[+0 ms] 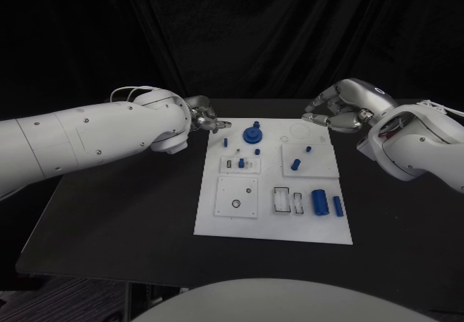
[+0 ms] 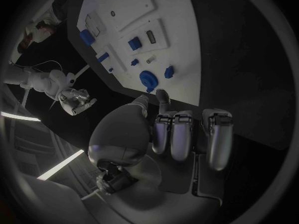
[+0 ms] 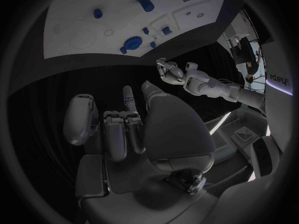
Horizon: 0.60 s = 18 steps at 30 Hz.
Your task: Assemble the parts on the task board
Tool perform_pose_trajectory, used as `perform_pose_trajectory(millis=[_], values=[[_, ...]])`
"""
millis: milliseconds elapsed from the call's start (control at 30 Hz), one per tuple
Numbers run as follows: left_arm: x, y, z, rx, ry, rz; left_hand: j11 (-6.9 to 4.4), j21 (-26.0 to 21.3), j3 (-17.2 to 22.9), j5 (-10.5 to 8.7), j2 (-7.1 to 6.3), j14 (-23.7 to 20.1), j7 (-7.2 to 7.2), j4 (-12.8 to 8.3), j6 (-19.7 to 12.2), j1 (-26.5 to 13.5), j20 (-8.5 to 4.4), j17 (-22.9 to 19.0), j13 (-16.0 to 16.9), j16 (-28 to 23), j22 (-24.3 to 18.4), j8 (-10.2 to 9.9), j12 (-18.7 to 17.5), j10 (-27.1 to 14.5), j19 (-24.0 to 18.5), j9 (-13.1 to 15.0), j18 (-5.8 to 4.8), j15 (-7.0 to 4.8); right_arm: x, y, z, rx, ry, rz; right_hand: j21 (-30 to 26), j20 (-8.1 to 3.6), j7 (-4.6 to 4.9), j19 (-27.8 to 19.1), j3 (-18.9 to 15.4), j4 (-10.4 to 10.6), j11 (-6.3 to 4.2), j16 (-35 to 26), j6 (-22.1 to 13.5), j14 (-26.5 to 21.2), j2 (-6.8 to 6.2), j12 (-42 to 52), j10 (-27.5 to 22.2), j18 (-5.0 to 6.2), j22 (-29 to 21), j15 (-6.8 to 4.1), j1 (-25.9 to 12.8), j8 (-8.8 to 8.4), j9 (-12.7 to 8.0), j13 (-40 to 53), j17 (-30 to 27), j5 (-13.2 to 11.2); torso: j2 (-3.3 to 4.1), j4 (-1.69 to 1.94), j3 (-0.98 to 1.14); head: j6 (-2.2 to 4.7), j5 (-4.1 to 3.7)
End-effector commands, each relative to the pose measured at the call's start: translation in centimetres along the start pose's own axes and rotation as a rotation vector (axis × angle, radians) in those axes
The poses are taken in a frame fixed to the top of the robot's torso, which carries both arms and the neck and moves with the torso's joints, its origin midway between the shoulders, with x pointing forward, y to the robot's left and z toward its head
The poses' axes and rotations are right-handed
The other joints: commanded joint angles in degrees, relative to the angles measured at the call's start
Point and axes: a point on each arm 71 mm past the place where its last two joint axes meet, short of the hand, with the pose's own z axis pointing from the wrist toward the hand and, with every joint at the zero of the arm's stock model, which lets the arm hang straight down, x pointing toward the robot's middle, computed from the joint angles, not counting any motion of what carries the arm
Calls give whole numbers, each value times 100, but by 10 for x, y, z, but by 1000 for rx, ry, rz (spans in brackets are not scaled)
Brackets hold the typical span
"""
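The white task board point(image 1: 290, 225) lies in the middle of the black table. A round blue part point(image 1: 252, 135) stands near its far edge, small blue pieces point(image 1: 296, 163) sit in its middle blocks, and two blue cylinders point(image 1: 327, 202) lie at its right side. My left hand point(image 1: 203, 118) hovers at the board's far left corner, fingers curled in and nothing in them. My right hand point(image 1: 337, 111) hangs over the far right corner, also curled and holding nothing. The left wrist view has the left hand point(image 2: 181, 129) just short of the round blue part point(image 2: 148, 78).
Bare black table point(image 1: 116, 215) surrounds the board on the left, right and front. The right wrist view takes in the right hand point(image 3: 124, 127), the board point(image 3: 81, 20) and the left hand point(image 3: 167, 68) beyond it.
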Motion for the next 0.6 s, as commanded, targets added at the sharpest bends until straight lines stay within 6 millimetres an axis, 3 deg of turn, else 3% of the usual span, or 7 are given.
perform_pose_trajectory(millis=[33, 100, 333, 467, 600], values=[[1, 1, 5, -21, 59, 39, -24, 17, -37, 53, -14, 606, 15, -6, -44, 34, -26, 1509, 1502, 38, 1510, -34, -2, 604, 602, 106, -79, -18, 2, -1, 0, 22, 10, 1, -23, -3, 8, -37, 45, -1, 27, 15, 31, 601, 59, -14, 571, -8, 929, 48, 40, -26, -11, 1478, 1506, 84, 14, -14, -1, 1, 23], [0, 3, 10, -41, 73, 50, -23, 17, -42, 52, -17, 606, 16, -4, -44, 29, -25, 1509, 1502, 38, 1510, -36, -2, 604, 602, 106, -79, -17, 3, -1, -1, 22, 12, 2, -26, -3, 9, -39, 51, 0, 27, 15, 33, 601, 62, -14, 571, -7, 928, 49, 51, -29, -14, 1478, 1506, 117, 22, -10, -14, 1, 20], [0, 5, 17, -67, 93, 65, -5, 17, -202, -243, 5, 606, 35, 6, -42, -166, -8, 1509, 1502, 38, 1510, -79, -2, 604, 602, 102, -79, -1, 4, -1, -2, 23, 12, 3, -29, -4, 10, -40, 60, 2, 27, 15, 36, 601, 65, -17, 566, -7, 928, 48, 64, -35, -19, 1473, 1506, 173, 39, -19, -7, 1, 27], [0, 5, 20, -69, 102, 70, 6, 17, -352, -538, 42, 606, 47, 9, -36, -342, 4, 1509, 1502, 38, 1510, -117, -2, 604, 602, 98, -79, 10, 4, -2, -2, 24, 13, 3, -33, -4, 10, -41, 63, 3, 27, 15, 37, 601, 67, -17, 567, -7, 927, 48, 66, -35, -19, 1475, 1506, 185, 38, -26, -12, 9, 44], [1, 4, 21, -70, 112, 76, 17, 17, -418, -619, 55, 606, 63, 1, -79, -385, 11, 1509, 1502, 38, 1510, -192, -2, 604, 602, 69, -79, 19, 4, -1, -2, 22, 13, 3, -31, -4, 10, -40, 65, 3, 27, 15, 37, 601, 68, -15, 569, -7, 927, 48, 69, -36, -20, 1477, 1506, 195, 36, -29, -16, 7, 51]])
